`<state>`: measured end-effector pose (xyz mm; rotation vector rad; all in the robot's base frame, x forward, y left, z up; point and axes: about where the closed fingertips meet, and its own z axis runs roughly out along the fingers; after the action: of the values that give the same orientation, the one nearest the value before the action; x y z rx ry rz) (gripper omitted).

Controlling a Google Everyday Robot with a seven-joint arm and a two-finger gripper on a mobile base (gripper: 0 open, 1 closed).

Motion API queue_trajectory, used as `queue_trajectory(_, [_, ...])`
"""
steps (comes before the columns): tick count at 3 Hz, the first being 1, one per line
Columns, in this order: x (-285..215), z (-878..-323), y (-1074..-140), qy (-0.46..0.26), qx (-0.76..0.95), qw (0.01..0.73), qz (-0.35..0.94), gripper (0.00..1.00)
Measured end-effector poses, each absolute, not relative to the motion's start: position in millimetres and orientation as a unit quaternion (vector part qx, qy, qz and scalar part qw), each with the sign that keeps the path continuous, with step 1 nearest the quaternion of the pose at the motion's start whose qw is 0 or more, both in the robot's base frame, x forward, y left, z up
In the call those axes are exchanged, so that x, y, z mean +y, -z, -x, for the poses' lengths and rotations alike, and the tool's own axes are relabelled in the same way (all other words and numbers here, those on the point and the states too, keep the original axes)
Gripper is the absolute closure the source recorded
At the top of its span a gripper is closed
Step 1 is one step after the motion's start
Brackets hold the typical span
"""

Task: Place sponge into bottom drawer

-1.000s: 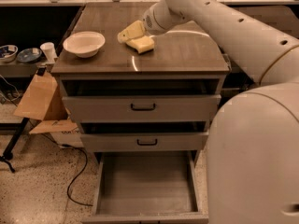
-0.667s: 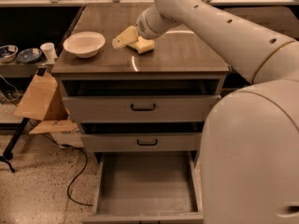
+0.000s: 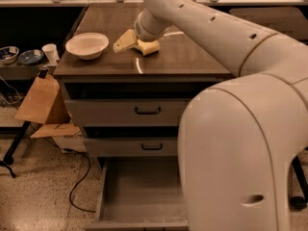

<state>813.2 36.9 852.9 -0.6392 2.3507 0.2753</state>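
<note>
The pale-yellow sponge lies on the brown cabinet top, right of the white bowl. My gripper sits low over the top between the bowl and the sponge, right against the sponge's left side; it is open and does not hold the sponge. The bottom drawer is pulled out at floor level, a wide grey tray with nothing in it. My arm hides its right part.
Two shallower grey drawers with black handles sit above it, slightly ajar. A cardboard box leans at the cabinet's left. A low shelf with small bowls and a white cup stands at the far left. A black cable lies on the floor.
My gripper has shifted a little left along the cabinet top toward the bowl, staying by the sponge. The sponge and bowl have not moved. The drawer remains open.
</note>
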Motion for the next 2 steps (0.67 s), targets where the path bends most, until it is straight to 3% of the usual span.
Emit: queue_trajectory(2, [27.6,-827.5,-836.1,-0.045,0.93,0.306,0.2,0.0])
